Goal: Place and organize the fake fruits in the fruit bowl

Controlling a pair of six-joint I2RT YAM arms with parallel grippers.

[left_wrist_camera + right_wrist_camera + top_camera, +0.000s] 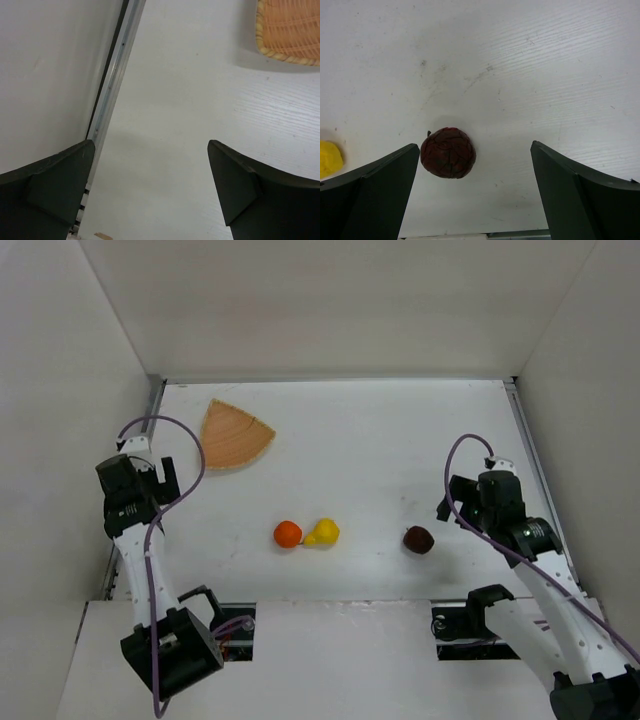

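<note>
The tan fruit bowl [236, 434] lies at the back left of the table with nothing in it; its corner shows in the left wrist view [290, 30]. Three fake fruits sit near the front edge. The orange [288, 533] touches the yellow pear [323, 532], and the dark red fruit [418, 539] lies apart to their right. My left gripper [150, 458] [151, 145] hangs open over bare table by the left wall, short of the bowl. My right gripper [447, 503] [475, 145] is open just right of the dark red fruit [448, 152], which lies close to its left finger. The pear's edge [329, 159] shows at far left.
White walls enclose the table on the left, back and right. A metal rail [112, 85] runs along the left edge beside my left gripper, and another rail [525, 440] lines the right edge. The arm bases stand at the near edge.
</note>
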